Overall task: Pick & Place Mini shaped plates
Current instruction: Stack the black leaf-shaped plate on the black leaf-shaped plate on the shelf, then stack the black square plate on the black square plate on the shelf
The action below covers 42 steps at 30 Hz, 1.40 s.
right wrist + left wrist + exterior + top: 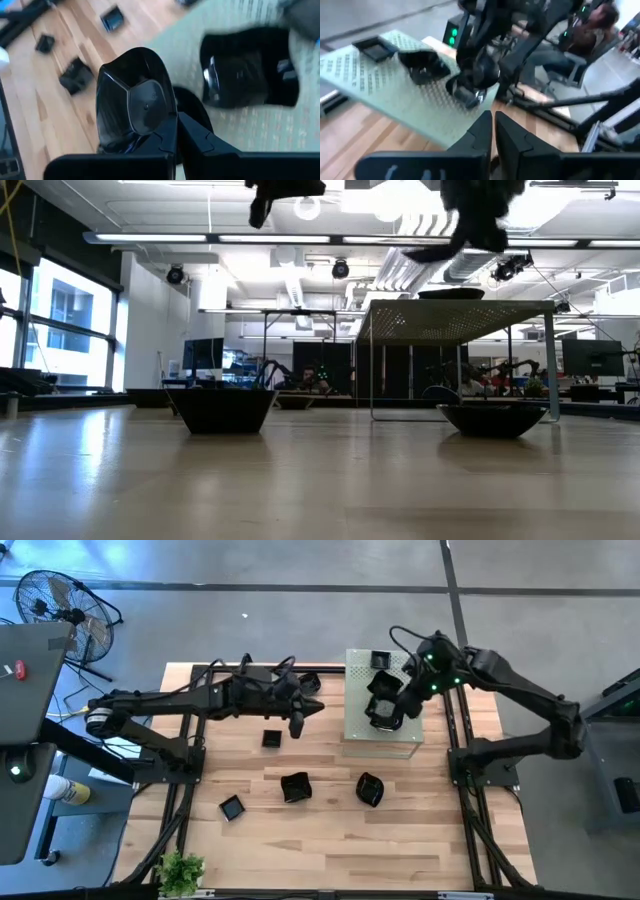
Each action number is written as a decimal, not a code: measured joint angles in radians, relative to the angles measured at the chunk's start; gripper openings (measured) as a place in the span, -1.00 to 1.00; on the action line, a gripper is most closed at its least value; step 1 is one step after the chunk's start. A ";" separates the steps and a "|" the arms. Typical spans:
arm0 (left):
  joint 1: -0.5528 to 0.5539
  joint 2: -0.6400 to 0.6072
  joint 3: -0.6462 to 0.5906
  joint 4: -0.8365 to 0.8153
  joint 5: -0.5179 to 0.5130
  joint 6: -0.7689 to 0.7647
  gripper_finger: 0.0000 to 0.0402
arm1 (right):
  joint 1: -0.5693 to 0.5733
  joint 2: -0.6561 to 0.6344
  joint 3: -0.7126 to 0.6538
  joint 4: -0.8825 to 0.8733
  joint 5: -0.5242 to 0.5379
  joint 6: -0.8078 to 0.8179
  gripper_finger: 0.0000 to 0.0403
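From above we saw the wooden counter (400,830) filling the middle of the frame, with the pale green perforated board (355,675) at its upper right. On that board sat a small square plate (381,661) near the top edge and a cluster of black plates (383,715) lower down. Five more plates lay loose on the counter: one (271,739) at upper centre, one at centre, two (295,787) (369,790) below it, and one (232,807) at lower left.

Only the right wrist view showed the right claw (176,131) clenched on the rim of a glossy faceted plate (135,100), held tilted up on edge above the board.

The left claw (493,132), seen from its own wrist, was clenched on nothing, and from above it hung (297,724) over the counter's upper centre.

The low view alone showed several plates (222,410) (493,418) in profile, resting flat on their bases.
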 joint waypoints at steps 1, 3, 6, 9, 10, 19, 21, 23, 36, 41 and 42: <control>0.000 -0.006 -0.017 0.027 -0.001 0.000 -0.93 | -0.017 -0.003 -0.030 0.002 -0.016 -0.019 -0.99; 0.001 -0.031 -0.057 0.033 -0.003 -0.003 -0.98 | -0.043 -0.005 -0.084 0.008 -0.043 -0.052 -0.99; 0.001 -0.058 -0.096 0.059 -0.015 -0.003 -0.98 | -0.073 -0.004 -0.144 0.022 -0.057 -0.082 -0.99; 0.000 -0.074 -0.122 0.055 -0.040 -0.009 -0.98 | -0.085 -0.004 -0.186 0.079 -0.074 -0.089 -0.99; 0.000 -0.080 -0.128 0.043 -0.045 -0.013 -0.99 | -0.088 -0.004 -0.197 0.095 -0.079 -0.089 -0.99; 0.001 -0.084 -0.127 0.023 -0.052 -0.021 -0.99 | -0.095 -0.004 -0.221 0.116 -0.081 -0.093 -0.87; 0.001 -0.084 -0.127 0.019 -0.052 -0.015 -0.99 | -0.095 -0.006 -0.208 0.115 -0.081 -0.092 -0.80; 0.001 -0.088 -0.127 0.017 -0.052 0.006 -0.99 | -0.095 -0.011 -0.184 0.109 -0.076 -0.091 -0.71; 0.001 -0.105 -0.169 -0.046 -0.018 0.077 -0.99 | 0.099 -0.073 -0.060 0.080 0.003 -0.019 -0.83; 0.001 -0.166 -0.325 0.089 -0.002 0.024 -0.99 | 0.272 -0.078 -0.091 0.130 0.088 0.079 -0.95; 0.001 -0.177 -0.355 0.105 -0.003 0.009 -0.99 | 0.307 -0.078 -0.091 0.135 0.111 0.100 -0.94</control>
